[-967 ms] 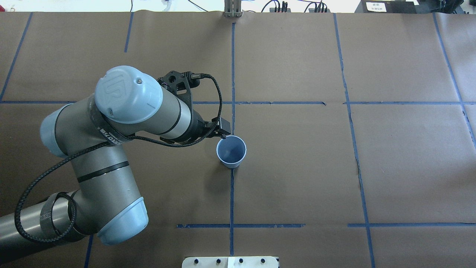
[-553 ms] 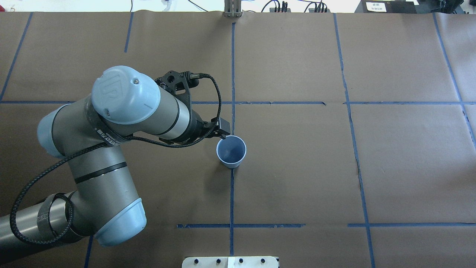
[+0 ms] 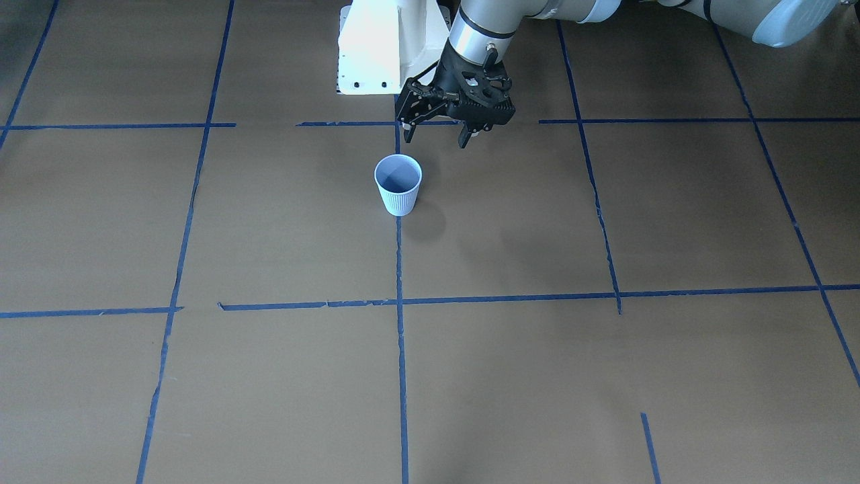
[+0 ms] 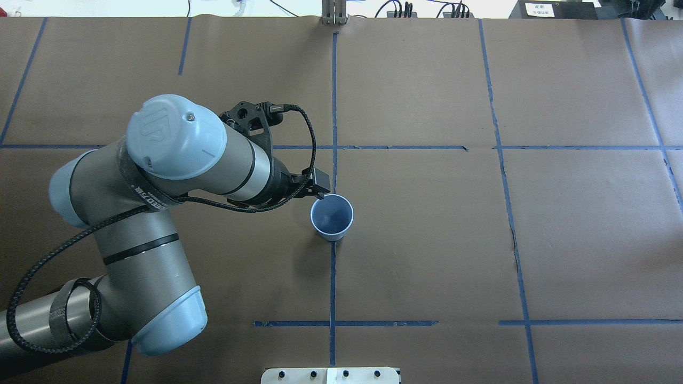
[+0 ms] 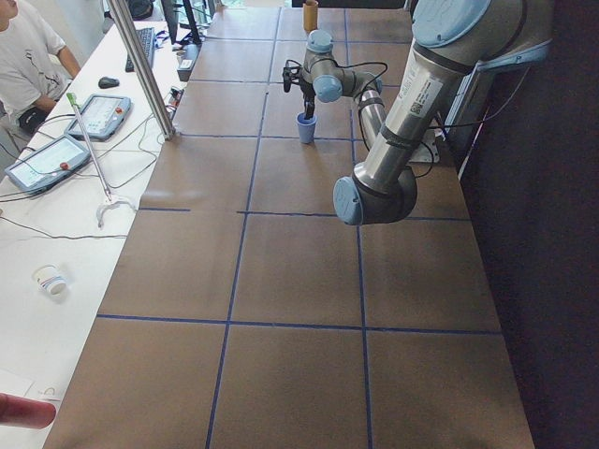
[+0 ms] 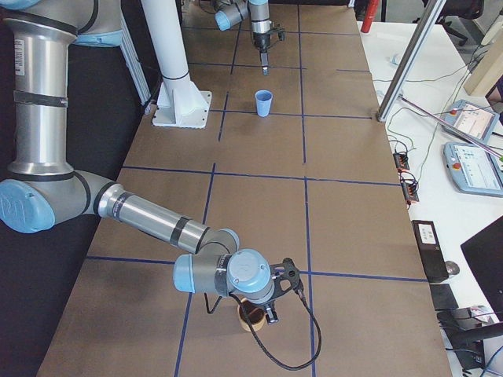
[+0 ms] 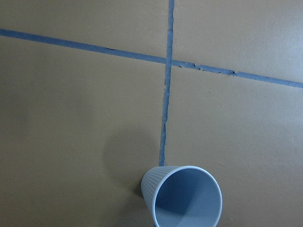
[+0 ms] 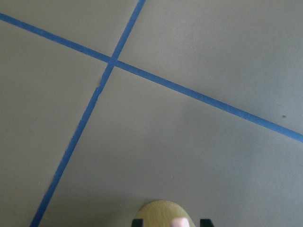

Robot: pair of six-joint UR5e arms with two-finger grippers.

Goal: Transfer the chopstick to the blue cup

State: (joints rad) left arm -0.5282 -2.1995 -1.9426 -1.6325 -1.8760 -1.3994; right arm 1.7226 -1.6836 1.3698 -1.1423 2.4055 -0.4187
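Note:
The pale blue ribbed cup (image 3: 398, 183) stands upright and empty on a blue tape line; it also shows in the overhead view (image 4: 332, 216) and the left wrist view (image 7: 187, 198). My left gripper (image 3: 435, 134) hangs just behind the cup on the robot's side, open and empty, with its fingers spread. My right gripper (image 6: 267, 310) is at the far right end of the table over a tan cup (image 6: 246, 320). In the right wrist view a pinkish chopstick tip (image 8: 179, 221) rises from the tan cup (image 8: 161, 210) between my fingertips (image 8: 137, 222), which stand apart.
Brown paper with blue tape lines covers the table (image 4: 427, 240). The white robot base (image 3: 390, 47) stands behind the blue cup. Teach pendants and cables lie on a white side table (image 6: 471, 149).
My left arm's elbow and wrist have drifted a little to the left. The left gripper stays close by the blue cup's rim. The cup has not moved.

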